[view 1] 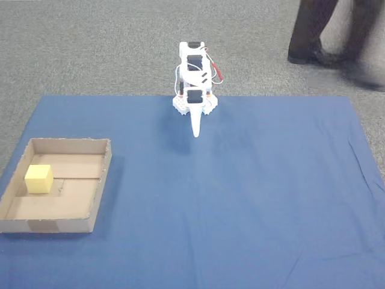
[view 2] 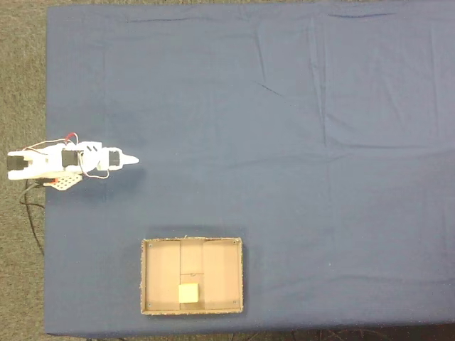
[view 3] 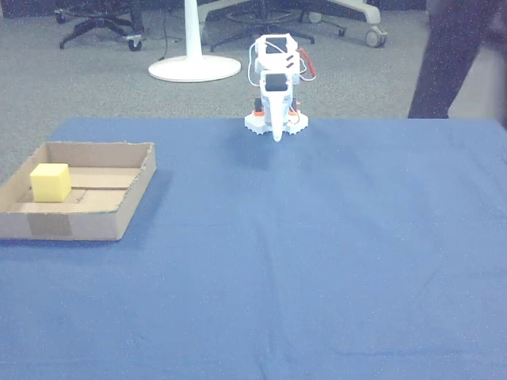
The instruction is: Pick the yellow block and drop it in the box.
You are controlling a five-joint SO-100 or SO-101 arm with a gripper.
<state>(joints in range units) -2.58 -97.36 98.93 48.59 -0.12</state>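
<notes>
So the yellow block (view 1: 38,179) is sitting inside the box (view 1: 99,180), on the floor of it near one wall, box parked at the edge of the blue-covered table (view 1: 240,198). The arm is folded up at the far edge, well apart from the box, fingers (view 1: 195,129) pinched together into a point, holding nothing. Somebody's legs (view 1: 313,30) in the background

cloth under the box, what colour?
Plain blue cloth beneath the brown cardboard box; clearest in the other view.
</notes>
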